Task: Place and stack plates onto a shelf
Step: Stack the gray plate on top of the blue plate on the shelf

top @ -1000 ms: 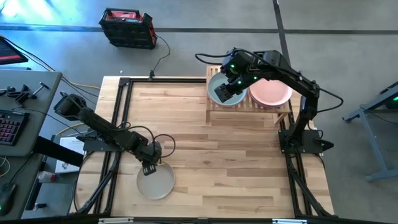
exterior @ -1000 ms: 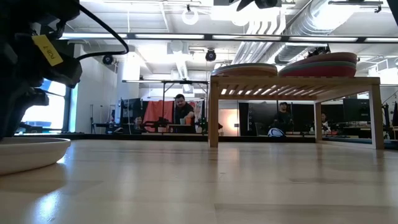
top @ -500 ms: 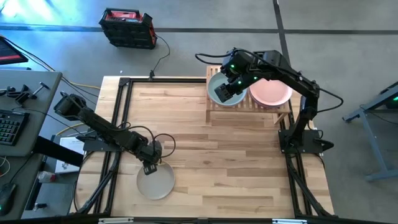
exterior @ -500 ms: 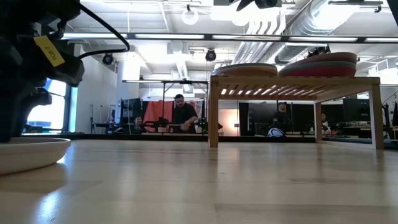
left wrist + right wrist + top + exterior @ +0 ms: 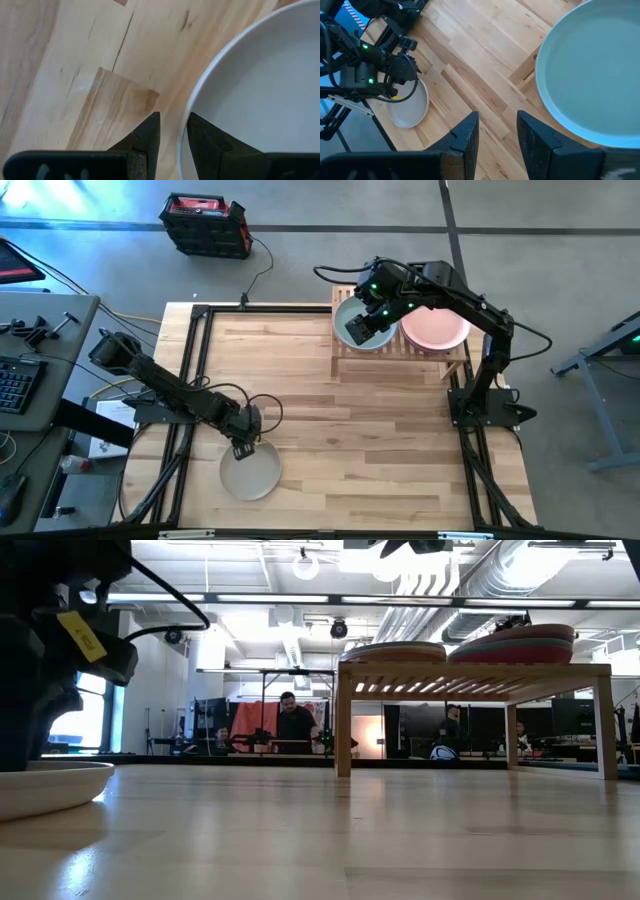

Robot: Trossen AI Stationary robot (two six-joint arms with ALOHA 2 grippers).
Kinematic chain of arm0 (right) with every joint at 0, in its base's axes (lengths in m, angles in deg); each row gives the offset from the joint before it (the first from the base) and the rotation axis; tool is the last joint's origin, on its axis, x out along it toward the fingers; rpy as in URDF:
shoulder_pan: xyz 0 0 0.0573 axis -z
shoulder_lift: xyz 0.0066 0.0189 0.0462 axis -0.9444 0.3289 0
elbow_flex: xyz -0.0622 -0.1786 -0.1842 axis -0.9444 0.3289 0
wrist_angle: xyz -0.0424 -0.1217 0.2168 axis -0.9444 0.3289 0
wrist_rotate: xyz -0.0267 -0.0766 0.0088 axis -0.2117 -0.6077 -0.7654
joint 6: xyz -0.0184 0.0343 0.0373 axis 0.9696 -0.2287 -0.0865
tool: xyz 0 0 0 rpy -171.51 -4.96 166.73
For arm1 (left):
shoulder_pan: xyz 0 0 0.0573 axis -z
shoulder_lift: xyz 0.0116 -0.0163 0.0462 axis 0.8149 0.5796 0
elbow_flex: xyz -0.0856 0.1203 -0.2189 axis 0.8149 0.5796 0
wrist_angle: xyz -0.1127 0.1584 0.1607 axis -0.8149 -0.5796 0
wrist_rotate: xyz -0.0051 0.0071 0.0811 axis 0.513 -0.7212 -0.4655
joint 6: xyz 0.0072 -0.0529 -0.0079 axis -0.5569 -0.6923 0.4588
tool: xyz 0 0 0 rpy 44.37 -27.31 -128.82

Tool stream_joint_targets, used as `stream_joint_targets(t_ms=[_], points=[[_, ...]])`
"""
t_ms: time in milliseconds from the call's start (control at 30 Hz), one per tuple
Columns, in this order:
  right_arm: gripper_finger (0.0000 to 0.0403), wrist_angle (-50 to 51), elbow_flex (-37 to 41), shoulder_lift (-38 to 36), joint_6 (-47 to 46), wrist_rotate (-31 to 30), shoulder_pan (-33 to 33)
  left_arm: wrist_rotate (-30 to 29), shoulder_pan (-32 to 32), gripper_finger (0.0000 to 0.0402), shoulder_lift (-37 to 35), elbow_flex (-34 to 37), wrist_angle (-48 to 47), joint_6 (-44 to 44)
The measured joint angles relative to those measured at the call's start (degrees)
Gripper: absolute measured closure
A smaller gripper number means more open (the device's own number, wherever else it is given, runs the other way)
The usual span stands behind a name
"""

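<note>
A beige plate (image 5: 250,474) lies flat on the table near its near-left part, and also shows as the beige plate (image 5: 45,786) in the low view. My left gripper (image 5: 243,448) points down at that plate's far rim (image 5: 192,97), open by a narrow gap: one finger (image 5: 150,131) stands outside the rim, the other finger (image 5: 202,137) over the plate's inside. The shelf (image 5: 345,352) stands at the far right. It carries a mint plate (image 5: 350,315) on its left half and a peach-topped stack (image 5: 435,328) on its right half. My right gripper (image 5: 365,330) hovers over the mint plate (image 5: 590,75), open. My left gripper comes at the beige plate's far rim (image 5: 184,135) from above, pointing down. Bare table shows between the outer finger and the rim. I cannot tell whether the inner finger touches the plate, which rests flat on the table.
The shelf (image 5: 475,670) stands on short legs, with stacks on both halves: the left stack (image 5: 395,650) and the right stack (image 5: 515,643). The wooden tabletop (image 5: 330,430) between the beige plate and the shelf is bare. People sit in the room beyond the table.
My left gripper has sunk a little toward the beige plate's far rim. The plate has stayed flat on the table. My right arm has kept still over the shelf.
</note>
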Motion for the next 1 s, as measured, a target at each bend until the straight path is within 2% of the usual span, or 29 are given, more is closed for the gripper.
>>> stream_joint_targets(t_ms=[333, 600, 833, 1000], points=[[0.0292, 0.0, 0.0, 0.0, -0.2, 0.1, 0.0, 0.7, -0.8, 0.0320, 2.8, 0.0, 2.2, -0.1], [0.0292, 0.0, 0.0, 0.0, -0.2, 0.2, 0.0, 2.2, -0.8, 0.0395, 2.6, -0.5, 2.9, 0.5], [0.0292, 0.0, 0.0, 0.0, -0.2, 0.2, 0.0, 3.4, -3.6, 0.0398, 2.4, -3.4, 2.3, 0.6], [0.0292, 0.1, 0.0, 0.0, 1.1, 0.2, 0.0, 1.9, -8.1, 0.0399, 2.4, -7.6, -3.6, 5.1]])
